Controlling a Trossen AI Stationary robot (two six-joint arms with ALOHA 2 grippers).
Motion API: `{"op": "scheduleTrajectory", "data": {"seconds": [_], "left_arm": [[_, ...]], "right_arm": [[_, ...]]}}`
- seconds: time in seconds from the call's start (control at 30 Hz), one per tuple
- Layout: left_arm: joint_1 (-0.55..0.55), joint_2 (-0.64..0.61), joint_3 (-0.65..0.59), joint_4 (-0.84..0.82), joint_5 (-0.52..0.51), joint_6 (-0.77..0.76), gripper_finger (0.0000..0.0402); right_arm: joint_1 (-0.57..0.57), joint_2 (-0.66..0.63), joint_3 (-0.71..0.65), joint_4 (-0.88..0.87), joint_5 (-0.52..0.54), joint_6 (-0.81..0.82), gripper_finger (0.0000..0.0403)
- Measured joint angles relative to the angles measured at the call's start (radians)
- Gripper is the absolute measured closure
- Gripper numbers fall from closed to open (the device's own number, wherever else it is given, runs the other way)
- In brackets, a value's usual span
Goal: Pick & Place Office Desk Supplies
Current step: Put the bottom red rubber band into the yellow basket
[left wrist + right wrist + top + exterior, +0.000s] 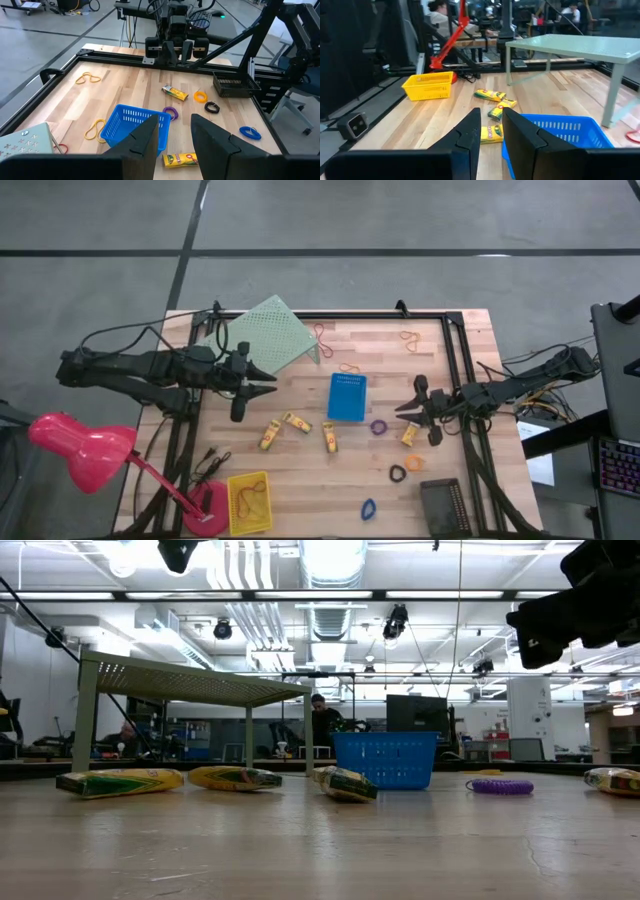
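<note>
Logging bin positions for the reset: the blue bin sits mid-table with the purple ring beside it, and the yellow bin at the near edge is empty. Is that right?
Not quite. The yellow bin is not empty: the high view shows thin rubber bands lying inside it. The rest holds: the blue bin sits mid-table with the purple ring beside it.

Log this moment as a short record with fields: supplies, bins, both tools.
yellow pieces: four yellow-gold pieces, loose on the table
rings: purple ring, orange ring, black ring, blue ring, all loose
bins: blue bin mid-table; yellow bin holds rubber bands; black bin
left tool: open, empty, beside green riser
right tool: open, empty, raised near one yellow piece
</note>
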Motion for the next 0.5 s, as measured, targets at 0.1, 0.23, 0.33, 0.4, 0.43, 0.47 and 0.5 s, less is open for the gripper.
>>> {"op": "scheduleTrajectory", "data": {"seconds": [0.1, 0.23, 0.33, 0.4, 0.43, 0.47, 0.5], "left_arm": [[0.000, 0.000, 0.000, 0.000, 0.000, 0.000, 0.0282], [0.000, 0.000, 0.000, -0.001, 0.000, 0.000, 0.0282], [0.000, 0.000, 0.000, -0.003, 0.000, 0.000, 0.0282], [0.000, 0.000, 0.000, -0.003, 0.000, 0.000, 0.0282], [0.000, 0.000, 0.000, -0.003, 0.000, 0.000, 0.0282], [0.000, 0.000, 0.000, -0.003, 0.000, 0.000, 0.0282], [0.000, 0.000, 0.000, -0.003, 0.000, 0.000, 0.0282]], "right_arm": [[-0.009, 0.001, 0.079, -0.154, 0.038, -0.004, 0.0337], [-0.057, 0.000, 0.233, -0.485, 0.070, -0.059, 0.0349], [-0.120, 0.006, 0.360, -0.741, 0.074, -0.062, 0.0350], [-0.171, 0.016, 0.436, -0.867, 0.076, -0.059, 0.0350], [-0.197, 0.018, 0.469, -0.907, 0.077, -0.052, 0.0350], [-0.224, 0.023, 0.497, -0.929, 0.078, -0.034, 0.0350], [-0.254, 0.029, 0.523, -0.930, 0.078, -0.008, 0.0350]]}}
